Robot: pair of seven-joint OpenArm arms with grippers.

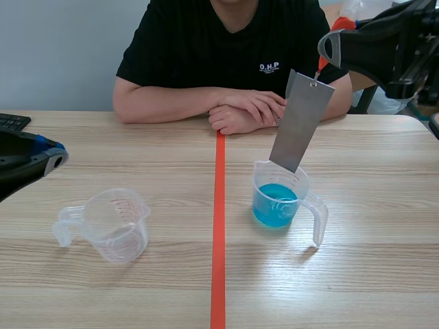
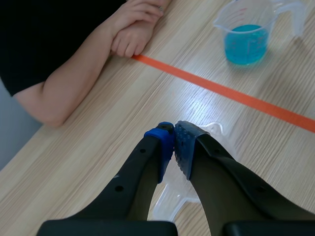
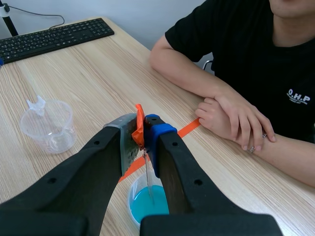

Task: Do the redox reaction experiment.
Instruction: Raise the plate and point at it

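Plate (image 1: 300, 122) hangs tilted, lower edge at rim of blue cup (image 1: 278, 199), right tool (image 1: 329, 48) pinching its orange tag (image 3: 139, 123); dip step, next likely needs straight lowering into the liquid; left tool (image 2: 173, 147) closed on nothing near empty cup (image 1: 113, 223).

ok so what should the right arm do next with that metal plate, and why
Probably lower it straight down. The right gripper holds the metal plate by its orange tag, and the plate's lower edge hangs about at the rim of the cup, seemingly not yet in the blue liquid.
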